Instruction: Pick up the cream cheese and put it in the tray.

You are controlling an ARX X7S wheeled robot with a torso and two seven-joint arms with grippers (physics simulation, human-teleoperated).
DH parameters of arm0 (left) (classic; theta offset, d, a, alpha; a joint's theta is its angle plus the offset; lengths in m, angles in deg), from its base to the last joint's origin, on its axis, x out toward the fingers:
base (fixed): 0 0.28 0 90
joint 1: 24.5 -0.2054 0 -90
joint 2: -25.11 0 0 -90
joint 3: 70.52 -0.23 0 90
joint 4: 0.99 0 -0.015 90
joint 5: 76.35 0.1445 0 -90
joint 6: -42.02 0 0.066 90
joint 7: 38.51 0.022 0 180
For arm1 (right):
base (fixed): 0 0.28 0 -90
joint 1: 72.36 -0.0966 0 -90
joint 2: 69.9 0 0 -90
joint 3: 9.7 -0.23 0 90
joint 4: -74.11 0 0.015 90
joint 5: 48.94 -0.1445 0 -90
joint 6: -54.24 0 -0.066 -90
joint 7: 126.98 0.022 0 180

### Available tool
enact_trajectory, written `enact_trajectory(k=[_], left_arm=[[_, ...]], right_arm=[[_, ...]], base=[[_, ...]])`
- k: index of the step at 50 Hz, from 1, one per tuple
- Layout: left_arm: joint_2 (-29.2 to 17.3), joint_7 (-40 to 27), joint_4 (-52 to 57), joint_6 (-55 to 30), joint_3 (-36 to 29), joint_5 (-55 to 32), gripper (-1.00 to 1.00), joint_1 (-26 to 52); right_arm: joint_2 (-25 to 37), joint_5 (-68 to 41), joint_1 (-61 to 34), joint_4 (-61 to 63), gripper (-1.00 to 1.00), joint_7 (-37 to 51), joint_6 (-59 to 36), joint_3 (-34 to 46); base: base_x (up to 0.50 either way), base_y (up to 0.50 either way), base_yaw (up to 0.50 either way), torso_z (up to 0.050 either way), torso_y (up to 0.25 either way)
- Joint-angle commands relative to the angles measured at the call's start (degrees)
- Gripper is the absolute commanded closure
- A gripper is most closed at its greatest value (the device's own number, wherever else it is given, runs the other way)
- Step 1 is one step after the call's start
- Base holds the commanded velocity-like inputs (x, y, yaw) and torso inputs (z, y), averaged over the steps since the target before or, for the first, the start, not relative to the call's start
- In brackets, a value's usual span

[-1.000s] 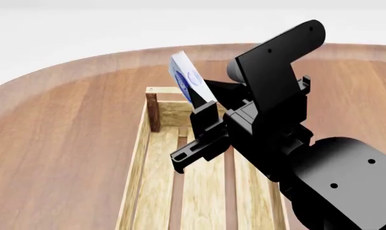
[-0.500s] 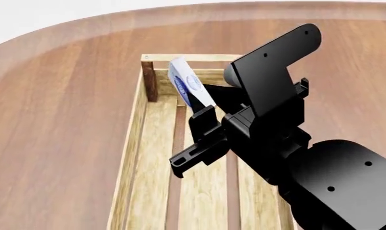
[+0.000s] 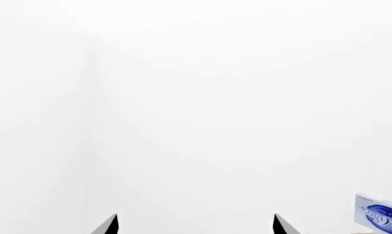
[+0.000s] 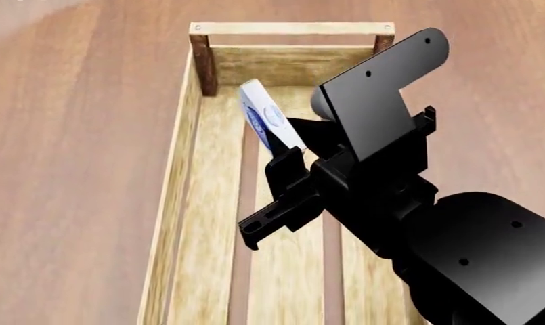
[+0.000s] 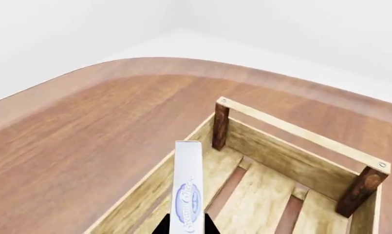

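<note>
Right fingers: the right gripper (image 4: 286, 152) is clamping the cream cheese (image 4: 266, 120) by its lower end, one jaw on each broad face; the right wrist view is showing two dark fingertips (image 5: 163, 226) pinching the box's narrow edge.

Held item: the cream cheese (image 5: 188, 187) is standing on edge, tilted, blue oval logo facing outward, clear of every surface.

Position of item: the box is hanging above the inside of the tray (image 4: 193, 156), over the slats near the far end wall and closer to the left wall than the right; it is not touching the slats or the walls.

Tray: the tray (image 5: 290, 131) is resting on the wooden table (image 4: 74, 149), dark corner posts (image 5: 220, 126) at the far end, nothing lying in the visible part.

Left fingers: the left gripper (image 3: 192, 225) is showing only two fingertips set well apart with nothing between them, facing a blank white background; the cream cheese (image 3: 378, 217) is appearing at the edge of that view.

Progress: the pick-up is judged complete and the carry over the tray is essentially complete.

Remaining: lowering toward the slats, spreading the right jaws to release, and withdrawing the arm.

Risk: a release from this height is likely to let the tilted box tip onto a broad face.
</note>
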Motion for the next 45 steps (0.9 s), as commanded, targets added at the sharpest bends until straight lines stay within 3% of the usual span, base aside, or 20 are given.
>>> enact_trajectory(k=[1,45], left_arm=[[-0.10,-0.34,-0.20,0.25,-0.01,0.05,-1.00,0.05],[-0.74,-1.13,-0.04,0.73,-0.22,-0.13,-1.00,-0.01]], right_arm=[[0.02,0.42,-0.89,-0.05,1.00,0.18,-0.08,0.33],[0.66,0.38,-0.89,0.07,1.00,0.34,0.39,2.48]], base=[[0.00,0.00,0.00,0.005,-0.158],[0.00,0.00,0.00,0.005,-0.153]])
